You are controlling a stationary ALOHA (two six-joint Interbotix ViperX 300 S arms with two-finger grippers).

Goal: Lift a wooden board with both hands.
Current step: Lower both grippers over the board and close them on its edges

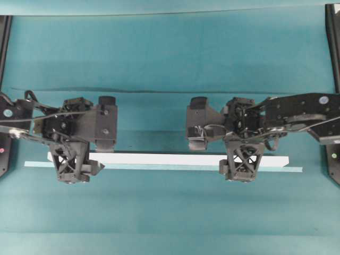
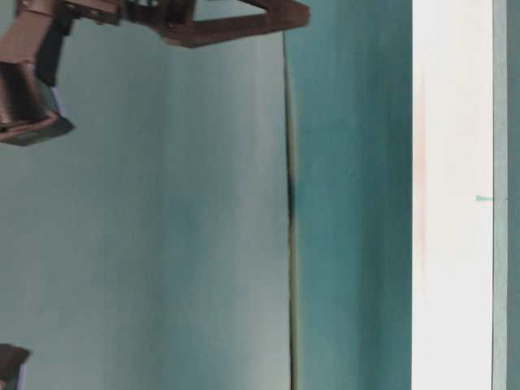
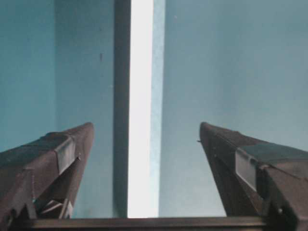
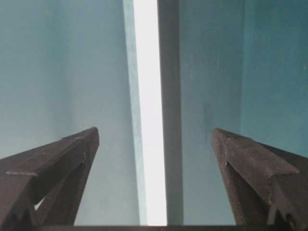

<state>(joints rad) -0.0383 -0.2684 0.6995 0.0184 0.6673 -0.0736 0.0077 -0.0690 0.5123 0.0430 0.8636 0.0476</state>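
The wooden board (image 1: pixel 164 159) is a long white plank lying across the teal table, with a thinner pale strip (image 1: pixel 159 167) along its near edge. My left gripper (image 1: pixel 71 162) hangs over its left end and my right gripper (image 1: pixel 243 159) over its right part. Seen from the left wrist, the board (image 3: pixel 142 96) runs straight between the wide-open left gripper (image 3: pixel 145 127), touching neither finger. From the right wrist it looks the same: the board (image 4: pixel 149 96) runs up the middle of the open right gripper (image 4: pixel 156 131). The table-level view shows the board (image 2: pixel 451 195) as a white band.
A crease in the teal cloth (image 1: pixel 159 91) runs behind both arms. Black frame posts (image 1: pixel 333 42) stand at the table's far corners. Part of an arm (image 2: pixel 203 24) shows at the top left of the table-level view.
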